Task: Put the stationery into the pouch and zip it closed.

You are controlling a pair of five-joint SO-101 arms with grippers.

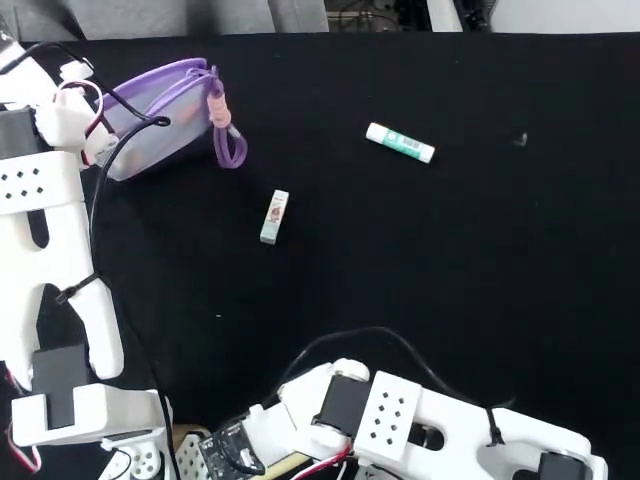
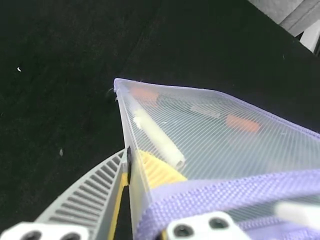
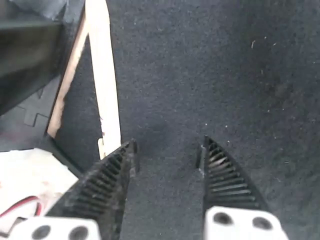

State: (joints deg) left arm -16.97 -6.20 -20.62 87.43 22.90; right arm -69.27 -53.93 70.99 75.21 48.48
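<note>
While the left gripper (image 2: 127, 162) clamps the pouch (image 2: 225, 145) edge, the right gripper (image 3: 167, 150) hangs half-open, empty, above the worktop (image 3: 225, 60).

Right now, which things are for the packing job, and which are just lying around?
For the job:
purple pouch, clamped in the left hand
glue stick
small packaged block
right hand, open over the cloth

Just lying about:
black cable
pale wooden strip
</note>
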